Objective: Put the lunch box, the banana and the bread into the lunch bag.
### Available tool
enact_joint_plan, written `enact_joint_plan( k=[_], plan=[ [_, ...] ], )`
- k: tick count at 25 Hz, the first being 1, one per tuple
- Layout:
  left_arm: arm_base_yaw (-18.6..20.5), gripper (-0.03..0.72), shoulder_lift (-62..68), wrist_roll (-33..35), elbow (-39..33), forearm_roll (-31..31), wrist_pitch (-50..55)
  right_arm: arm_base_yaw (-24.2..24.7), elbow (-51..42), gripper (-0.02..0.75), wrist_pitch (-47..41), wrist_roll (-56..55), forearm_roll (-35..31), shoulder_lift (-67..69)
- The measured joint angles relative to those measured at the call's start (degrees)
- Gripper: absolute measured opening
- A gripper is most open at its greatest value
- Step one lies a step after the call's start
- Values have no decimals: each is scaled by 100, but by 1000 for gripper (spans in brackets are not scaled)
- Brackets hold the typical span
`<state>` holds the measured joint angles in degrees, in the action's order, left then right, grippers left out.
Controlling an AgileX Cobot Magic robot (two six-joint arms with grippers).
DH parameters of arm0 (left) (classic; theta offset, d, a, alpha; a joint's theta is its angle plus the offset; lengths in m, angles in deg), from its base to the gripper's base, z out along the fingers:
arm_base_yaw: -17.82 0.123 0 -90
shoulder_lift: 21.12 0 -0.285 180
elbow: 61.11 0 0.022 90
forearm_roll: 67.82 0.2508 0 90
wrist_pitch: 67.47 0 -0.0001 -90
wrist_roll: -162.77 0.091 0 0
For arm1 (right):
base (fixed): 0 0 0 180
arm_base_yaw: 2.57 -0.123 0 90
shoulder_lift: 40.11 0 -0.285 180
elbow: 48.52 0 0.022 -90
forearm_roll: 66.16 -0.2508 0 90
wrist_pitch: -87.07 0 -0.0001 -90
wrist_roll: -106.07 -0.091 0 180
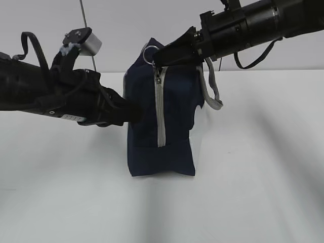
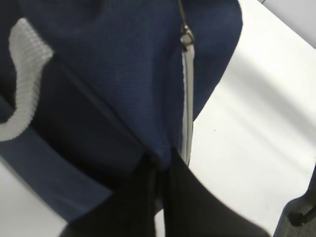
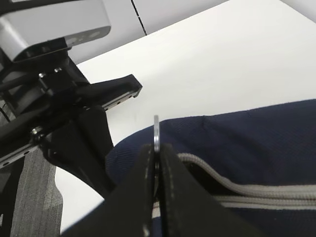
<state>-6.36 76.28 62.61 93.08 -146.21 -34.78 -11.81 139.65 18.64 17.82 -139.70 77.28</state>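
Lunch bag (image 1: 161, 121): upright, mid-desk, zipper (image 1: 160, 109) partly open. Left pincer (image 1: 132, 112) clenched on bag fabric. Right pincer (image 1: 158, 56) clenched on ring pull (image 1: 149, 53). Advice: brace fabric, draw slider steadily along track.

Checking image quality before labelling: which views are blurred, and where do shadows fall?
Exterior view: sharp, with soft grey shadows across the table around the lunch bag. Left wrist view: bag fabric and left gripper soft, too close. Right wrist view: right gripper blurred, ring pull fairly crisp.

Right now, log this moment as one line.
lunch bag: upright, zipper partly open | left gripper: shut on bag fabric | right gripper: shut on ring pull | banana, bread, lunch box: unseen
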Motion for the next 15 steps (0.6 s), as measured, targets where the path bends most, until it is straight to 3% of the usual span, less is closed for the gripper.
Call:
enact_joint_plan(
  k=[15],
  plan=[
    [2,4,0,0,7,385,49,81,22,-16,-24,-64,-161,0]
  ],
)
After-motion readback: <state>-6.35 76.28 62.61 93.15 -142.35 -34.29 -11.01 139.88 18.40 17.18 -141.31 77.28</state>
